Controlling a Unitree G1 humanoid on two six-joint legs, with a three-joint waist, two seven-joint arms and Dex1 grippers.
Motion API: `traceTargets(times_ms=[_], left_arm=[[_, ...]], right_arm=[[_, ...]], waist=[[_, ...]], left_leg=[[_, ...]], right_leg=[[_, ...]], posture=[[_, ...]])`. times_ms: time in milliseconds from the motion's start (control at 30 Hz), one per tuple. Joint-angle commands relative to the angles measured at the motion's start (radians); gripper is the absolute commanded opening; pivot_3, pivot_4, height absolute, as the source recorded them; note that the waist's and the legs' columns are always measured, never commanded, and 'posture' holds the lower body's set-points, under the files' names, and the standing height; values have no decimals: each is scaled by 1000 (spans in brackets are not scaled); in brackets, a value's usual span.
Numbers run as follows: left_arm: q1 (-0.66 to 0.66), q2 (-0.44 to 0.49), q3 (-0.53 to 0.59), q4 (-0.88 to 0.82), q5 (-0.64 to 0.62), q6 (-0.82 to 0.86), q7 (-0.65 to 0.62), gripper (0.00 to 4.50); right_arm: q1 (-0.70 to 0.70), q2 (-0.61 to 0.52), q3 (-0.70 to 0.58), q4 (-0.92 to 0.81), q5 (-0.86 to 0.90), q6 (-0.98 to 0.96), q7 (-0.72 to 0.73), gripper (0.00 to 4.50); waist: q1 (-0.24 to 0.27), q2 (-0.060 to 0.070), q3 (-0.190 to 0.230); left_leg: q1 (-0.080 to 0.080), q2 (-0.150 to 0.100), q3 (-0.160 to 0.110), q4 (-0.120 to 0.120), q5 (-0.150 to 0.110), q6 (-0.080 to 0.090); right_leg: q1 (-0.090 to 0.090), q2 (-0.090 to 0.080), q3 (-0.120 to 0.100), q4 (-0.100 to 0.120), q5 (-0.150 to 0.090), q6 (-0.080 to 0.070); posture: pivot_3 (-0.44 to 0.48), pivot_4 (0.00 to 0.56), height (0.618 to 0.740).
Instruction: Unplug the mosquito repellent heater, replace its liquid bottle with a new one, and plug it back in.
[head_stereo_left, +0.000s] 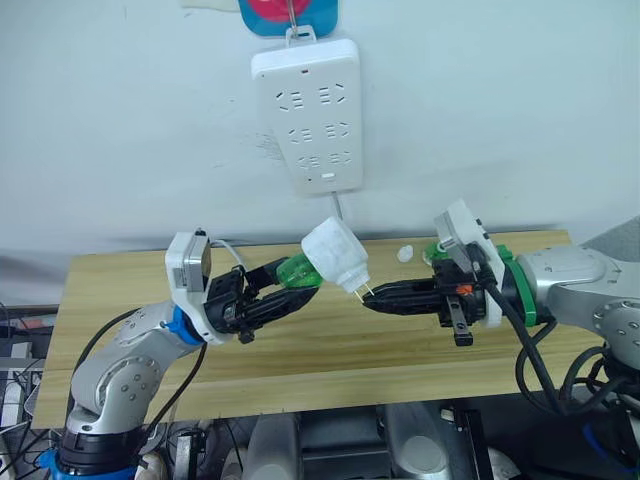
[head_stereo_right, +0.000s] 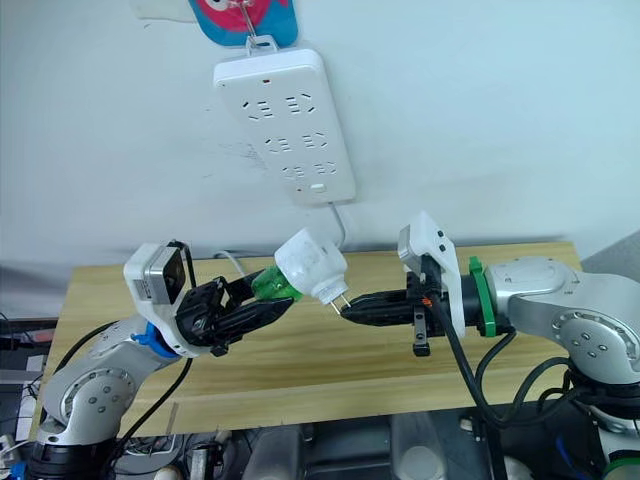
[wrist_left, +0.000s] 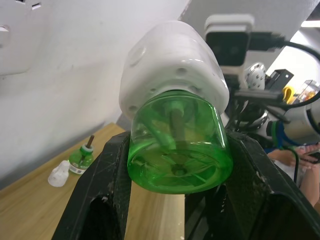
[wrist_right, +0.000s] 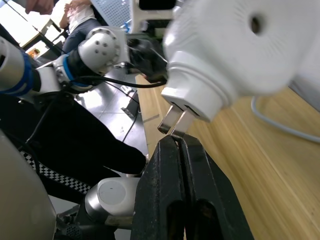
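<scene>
The white mosquito repellent heater hangs tilted above the table. A green bottle, the new one without its cap, is seated in the heater's base, and my left gripper is shut on that bottle. The fingers clamp its two sides. The heater's two metal prongs point toward my right gripper, which is shut with its tips touching them. The old liquid bottle with its bare wick stands on the table beside a loose white cap.
A white multi-socket power strip hangs on the wall above the heater, its cord running down onto the wooden table. The white cap lies near the table's back edge, by my right wrist.
</scene>
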Motion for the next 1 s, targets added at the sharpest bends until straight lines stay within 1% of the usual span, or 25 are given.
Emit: traceTargets(times_ms=[33,167,300,500,767,1000], left_arm=[[3,-3,-35,-19,25,-19,-55,2256],[-9,-5,-52,3,56,-36,-81,2256],[-26,-13,-61,23,73,-44,-101,2256],[-32,-20,-69,34,94,-47,-123,2256],[-29,-30,-63,25,91,-39,-120,2256],[-21,-26,-48,16,80,-35,-118,2256]], right_arm=[[-28,-27,-31,-38,4,-40,27,40],[-43,-59,-36,-43,7,-55,72,40],[-76,-93,-22,-42,-18,-91,147,40],[-124,-96,-7,-18,-38,-127,207,40],[-159,-78,9,8,-53,-140,222,40],[-134,-126,-2,64,-114,-159,263,40]], waist=[[0,0,0],[-1,0,0],[-3,0,0],[-4,0,0],[-3,0,0],[-3,0,0]], left_leg=[[0,0,0,0,0,0],[0,0,0,-1,0,0],[0,0,0,-4,0,0],[0,0,1,-9,1,-2],[0,0,2,-11,1,-2],[0,0,2,-10,1,-2]], right_leg=[[0,0,0,0,0,0],[0,0,0,-1,0,0],[0,0,0,-3,0,0],[-1,0,0,-6,0,0],[0,0,-1,-10,0,0],[0,0,-1,-10,0,0]], posture=[[-260,367,740],[-270,364,740],[-269,362,740],[-266,361,740],[-264,361,740],[-255,350,740]])
